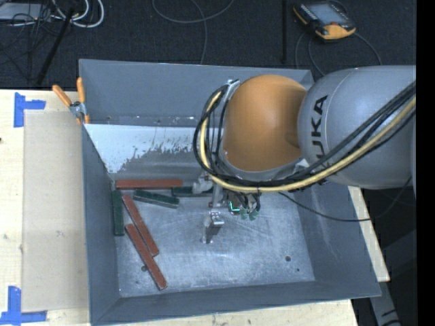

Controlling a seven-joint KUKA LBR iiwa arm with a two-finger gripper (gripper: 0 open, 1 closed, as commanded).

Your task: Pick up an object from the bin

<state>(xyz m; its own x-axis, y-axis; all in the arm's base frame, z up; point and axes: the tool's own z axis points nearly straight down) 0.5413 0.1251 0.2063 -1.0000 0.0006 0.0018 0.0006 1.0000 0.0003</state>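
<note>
My gripper [212, 227] hangs low over the bin floor near the middle, under the arm's wrist. Just to its left a dark green bar [157, 197] lies nearly level, with a shorter green piece [182, 191] at its right end, close to the gripper. Above them lies a long brown flat stick [148, 183]. All of these lie apart from the gripper.
Further left, a dark green stick [118, 214] lies along the bin's left wall. Two brown sticks [139, 224] [149, 260] run diagonally toward the front right. The arm with its orange cover and cables reaches in from the right.
</note>
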